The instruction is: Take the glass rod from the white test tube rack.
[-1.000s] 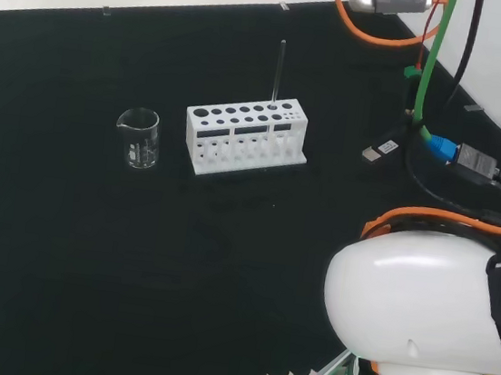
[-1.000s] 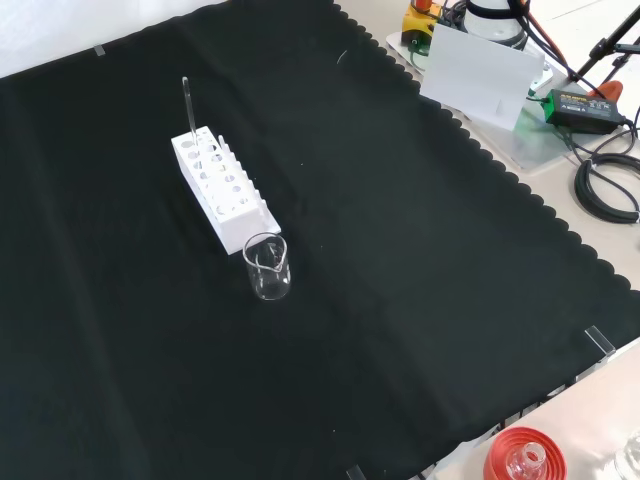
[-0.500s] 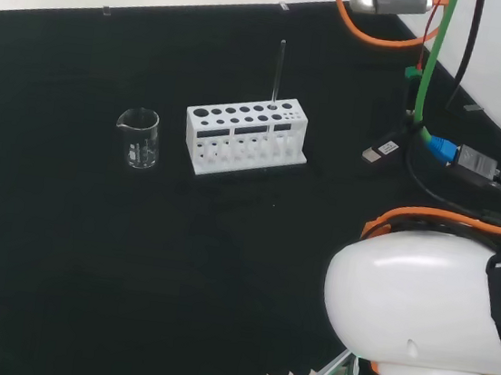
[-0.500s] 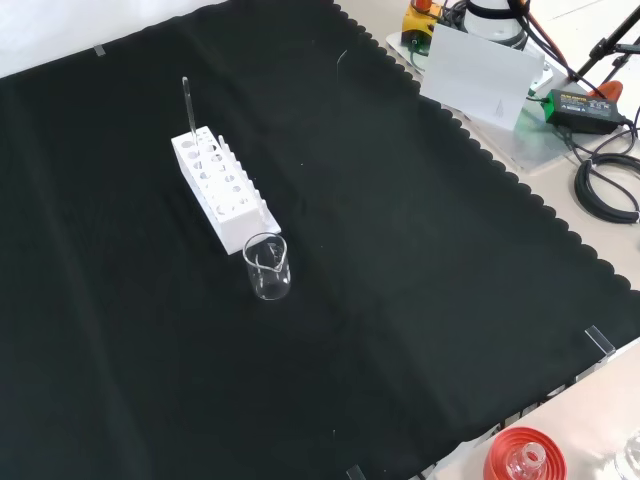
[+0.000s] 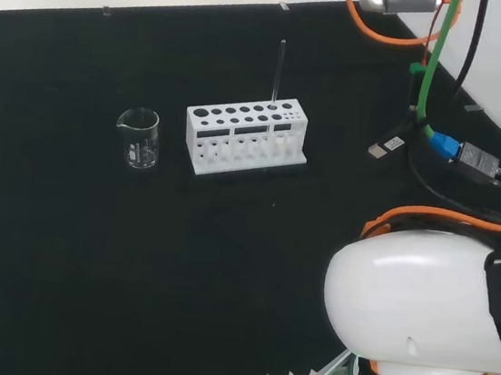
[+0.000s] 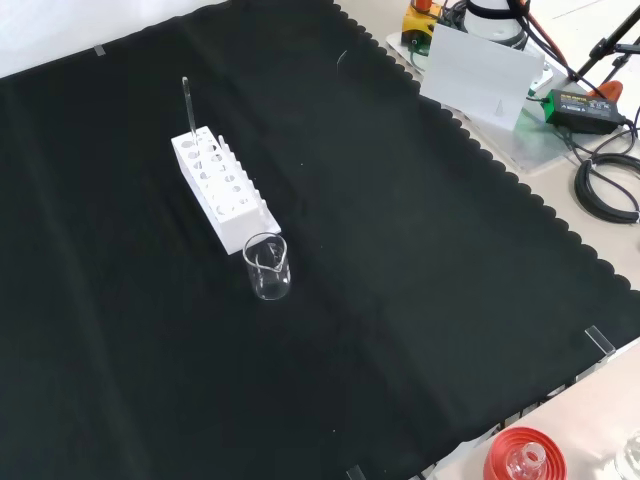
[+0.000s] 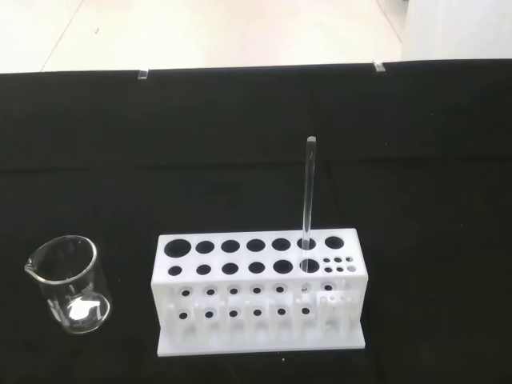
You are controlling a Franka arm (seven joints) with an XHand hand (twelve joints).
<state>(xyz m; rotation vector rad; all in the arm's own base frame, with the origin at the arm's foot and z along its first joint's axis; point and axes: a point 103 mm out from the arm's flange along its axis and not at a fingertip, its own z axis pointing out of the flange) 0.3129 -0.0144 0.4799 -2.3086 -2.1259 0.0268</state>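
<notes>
Wrist view, thin clear glass rod (image 7: 307, 200) upright in white test tube rack (image 7: 258, 300), fingers' state cannot be told

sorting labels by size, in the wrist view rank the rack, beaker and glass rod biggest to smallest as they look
1. white test tube rack, widest and bulkiest.
2. beaker, clearly smaller than the rack.
3. glass rod, taller than the beaker but so thin it covers the least area.
</notes>
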